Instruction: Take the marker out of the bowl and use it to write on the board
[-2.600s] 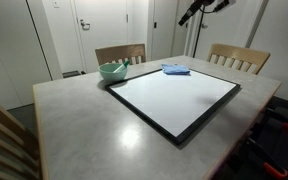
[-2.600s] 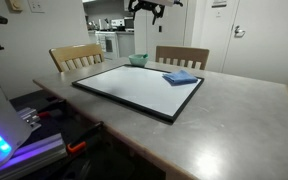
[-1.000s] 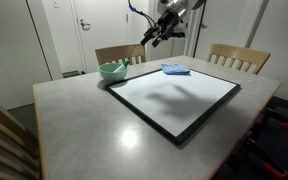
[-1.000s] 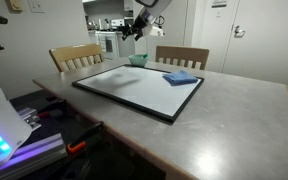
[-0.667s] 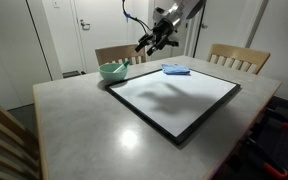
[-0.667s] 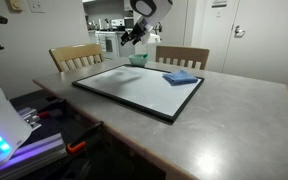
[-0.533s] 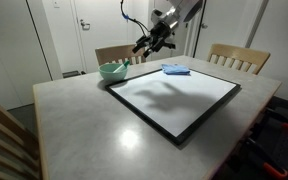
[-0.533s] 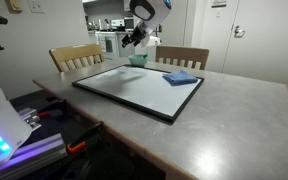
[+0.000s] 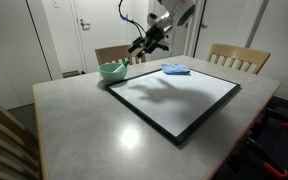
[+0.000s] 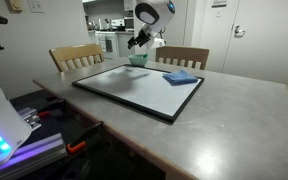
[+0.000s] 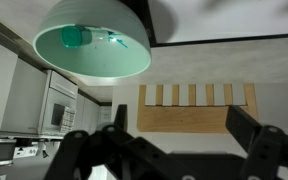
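Gripper (image 9: 138, 46) hangs in the air above and just right of the bowl (image 9: 112, 70), released and wide apart, holding nothing. Marker (image 11: 76, 37) lies inside the bowl per wrist view. Bowl sits on the bench (image 9: 74, 130) just beside the board's (image 9: 174, 98) far-left corner. 1 blue cloth (image 9: 176, 69) at the board's far edge.

The bowl (image 9: 112, 70) is looking pale green, the board (image 9: 174, 98) is shining white inside a black frame, the cloth (image 9: 176, 69) is showing blue, the table (image 9: 84, 130) is looking grey and the chairs (image 9: 234, 56) are looking brown
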{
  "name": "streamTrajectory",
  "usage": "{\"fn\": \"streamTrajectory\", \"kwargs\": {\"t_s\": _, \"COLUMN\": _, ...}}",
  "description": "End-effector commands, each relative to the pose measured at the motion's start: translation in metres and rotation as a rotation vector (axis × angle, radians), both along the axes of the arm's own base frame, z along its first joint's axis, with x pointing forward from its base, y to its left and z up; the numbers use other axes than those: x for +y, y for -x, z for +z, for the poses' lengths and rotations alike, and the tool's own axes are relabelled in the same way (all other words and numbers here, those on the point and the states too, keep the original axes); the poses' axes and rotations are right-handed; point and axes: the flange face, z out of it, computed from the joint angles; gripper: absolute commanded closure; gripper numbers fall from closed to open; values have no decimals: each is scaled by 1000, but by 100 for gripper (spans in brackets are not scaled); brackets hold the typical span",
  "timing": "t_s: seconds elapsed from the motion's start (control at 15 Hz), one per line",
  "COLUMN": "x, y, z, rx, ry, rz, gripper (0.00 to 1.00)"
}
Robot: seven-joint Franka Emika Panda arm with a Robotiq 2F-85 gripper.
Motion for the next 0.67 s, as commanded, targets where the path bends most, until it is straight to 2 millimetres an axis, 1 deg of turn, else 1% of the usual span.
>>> {"fn": "streamTrajectory", "kwargs": {"t_s": 0.0, "x": -5, "y": -16, "z": -9, "rx": -8, "ry": -46, "rz": 56, "gripper": 0}}
{"fn": "streamTrajectory", "kwargs": {"t_s": 0.13, "x": -2, "y": -22, "z": -14, "rx": 5, "ry": -69, "rz": 78, "gripper": 0}}
{"fn": "streamTrajectory", "kwargs": {"t_s": 0.4, "x": 0, "y": -34, "z": -32, "rx": 36, "ry": -87, "rz": 102, "gripper": 0}}
{"fn": "streamTrajectory", "kwargs": {"t_s": 0.6, "x": 2, "y": -43, "z": -46, "rx": 53, "ry": -61, "rz": 98, "gripper": 0}}
